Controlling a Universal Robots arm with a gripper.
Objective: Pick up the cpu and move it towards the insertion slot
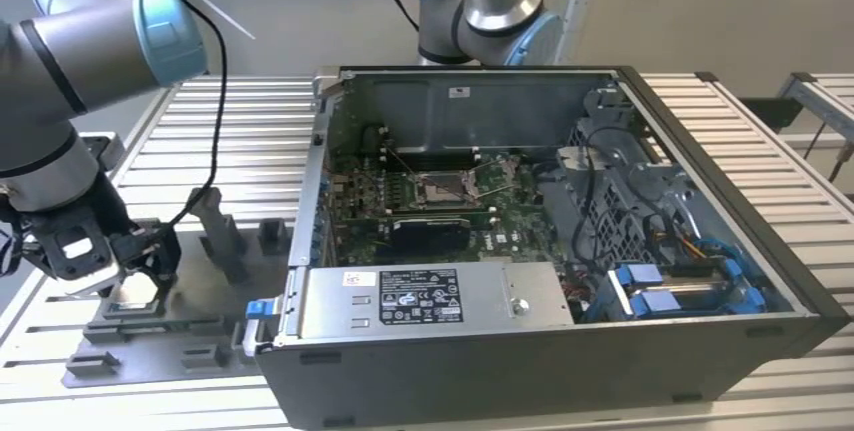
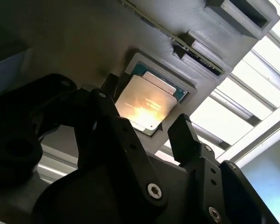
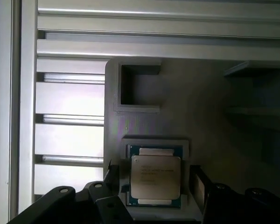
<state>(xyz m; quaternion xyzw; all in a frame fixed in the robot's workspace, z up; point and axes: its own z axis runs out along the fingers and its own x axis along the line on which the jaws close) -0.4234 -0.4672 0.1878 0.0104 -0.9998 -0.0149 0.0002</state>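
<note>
Exterior view: cpu (image 1: 134, 298) mostly hidden beneath the claw (image 1: 130, 281); touching or not, can't tell. The insertion slot (image 1: 441, 188) is too small, lever position unclear, possibly raised. In both wrist views the frame edge cuts off the claw's body.

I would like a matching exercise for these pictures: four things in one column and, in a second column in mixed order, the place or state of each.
Things
1. silvery flat square cpu
2. silver metal-framed insertion slot
3. black gripper
4. blue plastic brackets

Places or states
a. on the green circuit board in the open computer case
b. open, one finger on each side of the cpu
c. inside the case, towards the exterior view's right
d. in a recess of the grey plastic fixture

Pairs: 1-d, 2-a, 3-b, 4-c
</note>
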